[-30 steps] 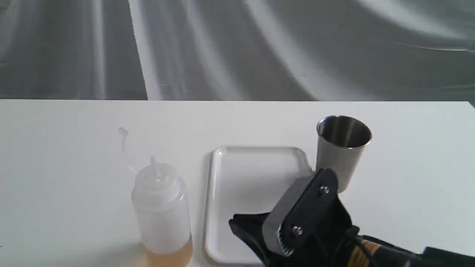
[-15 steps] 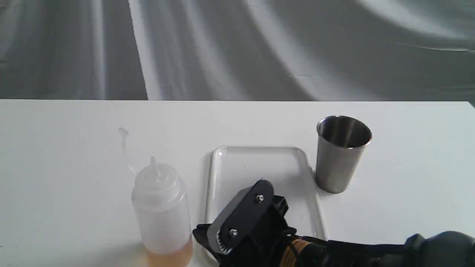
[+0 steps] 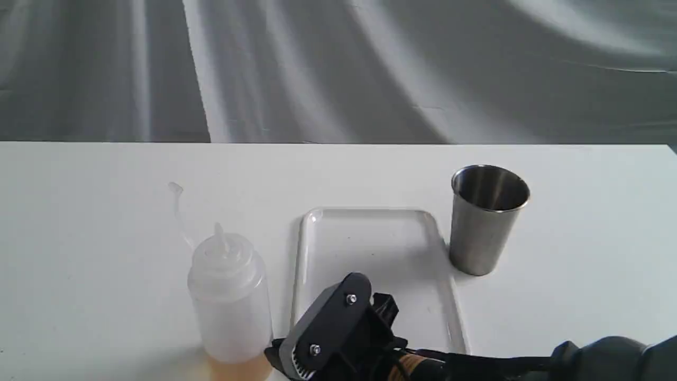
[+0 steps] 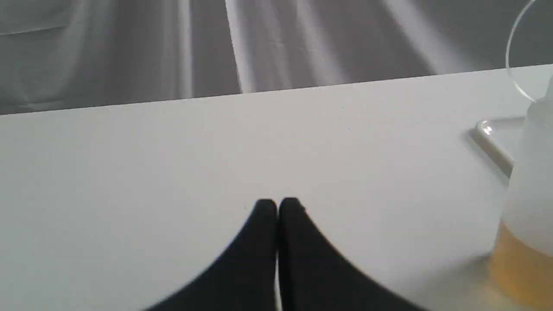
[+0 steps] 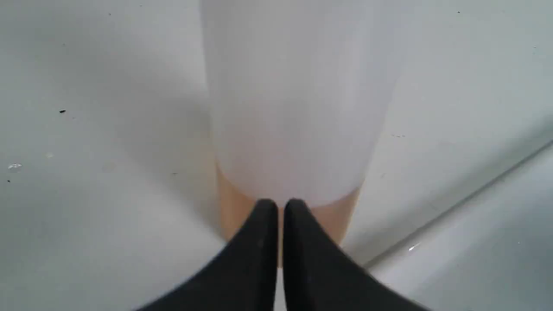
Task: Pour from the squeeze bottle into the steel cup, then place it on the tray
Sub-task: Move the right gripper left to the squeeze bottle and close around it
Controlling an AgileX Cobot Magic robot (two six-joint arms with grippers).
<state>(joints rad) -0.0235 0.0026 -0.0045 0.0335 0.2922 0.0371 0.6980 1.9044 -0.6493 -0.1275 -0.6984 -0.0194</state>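
The squeeze bottle [image 3: 230, 296] stands upright at the front left of the tray [image 3: 370, 233], amber liquid at its base, cap strap curling up behind it. The steel cup [image 3: 486, 217] stands upright beside the tray's far right corner. My right gripper [image 3: 272, 353] reaches across the tray's near end, its tips just short of the bottle's lower right side. In the right wrist view the right gripper [image 5: 280, 205] is shut and empty, pointing at the bottle [image 5: 293, 108]. My left gripper [image 4: 277, 204] is shut over bare table, with the bottle [image 4: 529, 207] off to one side.
The white table [image 3: 84, 222] ends at a grey draped cloth [image 3: 338, 69] behind. The tray's rim [image 4: 490, 142] shows past the bottle in the left wrist view.
My right arm has swept left from in front of the cup, across the tray's near end, to the bottle's base. Bottle, cup and tray have not moved.
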